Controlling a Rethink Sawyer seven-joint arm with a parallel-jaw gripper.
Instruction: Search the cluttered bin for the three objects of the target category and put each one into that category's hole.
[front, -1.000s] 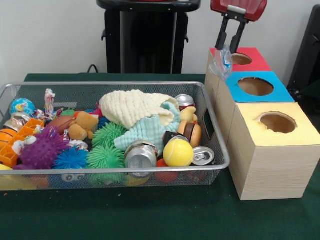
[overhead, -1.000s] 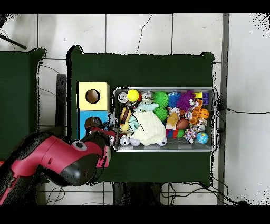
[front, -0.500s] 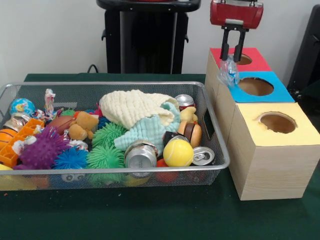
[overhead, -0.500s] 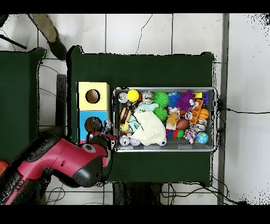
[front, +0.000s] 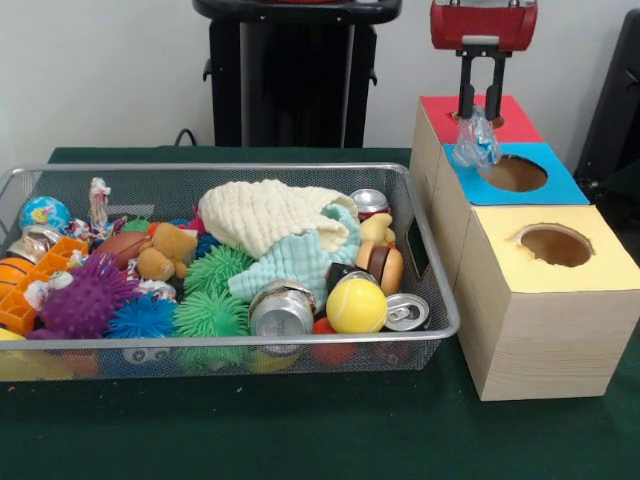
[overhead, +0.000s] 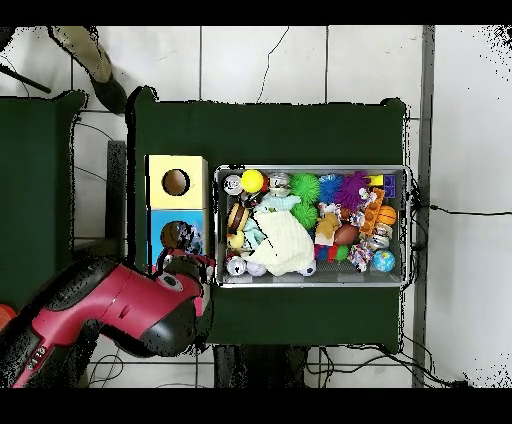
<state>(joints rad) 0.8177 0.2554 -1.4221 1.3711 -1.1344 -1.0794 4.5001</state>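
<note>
We have our gripper (front: 478, 100) pinched shut on a crumpled clear plastic bag (front: 476, 144), which hangs from the fingertips so it can drop cleanly into a hole. The bag dangles at the seam between the red box (front: 513, 121) and the blue box (front: 530, 178), at about ten o'clock from the blue box's hole (front: 512, 173). We judge it is bound for one of those two, while the wire bin (front: 424, 262) holds the remaining clutter.
</note>
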